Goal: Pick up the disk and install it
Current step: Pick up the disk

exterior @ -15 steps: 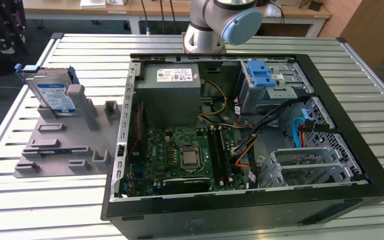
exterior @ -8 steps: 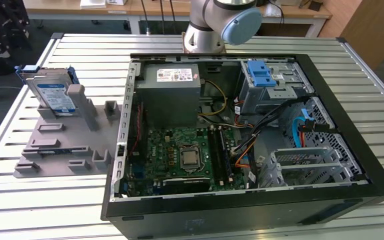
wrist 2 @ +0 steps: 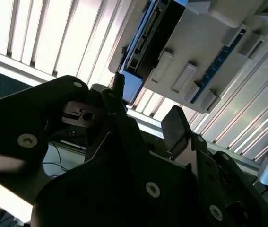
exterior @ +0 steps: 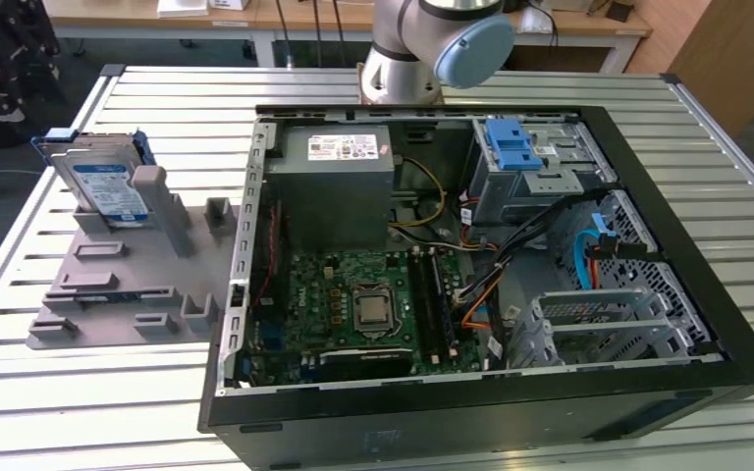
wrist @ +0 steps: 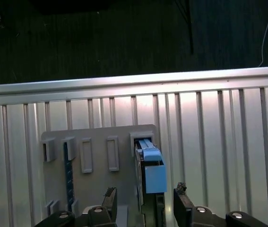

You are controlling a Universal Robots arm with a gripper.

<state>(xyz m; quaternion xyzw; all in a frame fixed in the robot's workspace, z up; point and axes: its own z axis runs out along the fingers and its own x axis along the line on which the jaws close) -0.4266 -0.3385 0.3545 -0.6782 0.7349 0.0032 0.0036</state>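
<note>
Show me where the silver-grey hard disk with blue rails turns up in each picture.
Exterior view: the disk stands on edge at the exterior view's far left, in the grey slotted plastic holder.
First wrist view: seen edge-on, the disk stands in an end slot of the holder.
Second wrist view: its dark edge sits in the holder, beyond the open pincer.
Shared landmark: the holder.

Silver-grey arm with a black gripper

The arm (exterior: 397, 59) is made of smooth silver-grey cylindrical sections, and one joint is closed by a round pale-blue cap (exterior: 473, 49). In the second wrist view the gripper (wrist 2: 145, 101) is matte black, built from flat angular link plates pinned with round silver screws (wrist 2: 152, 189). Its fingers (wrist 2: 174, 120) end in blunt, squared tips.
</note>
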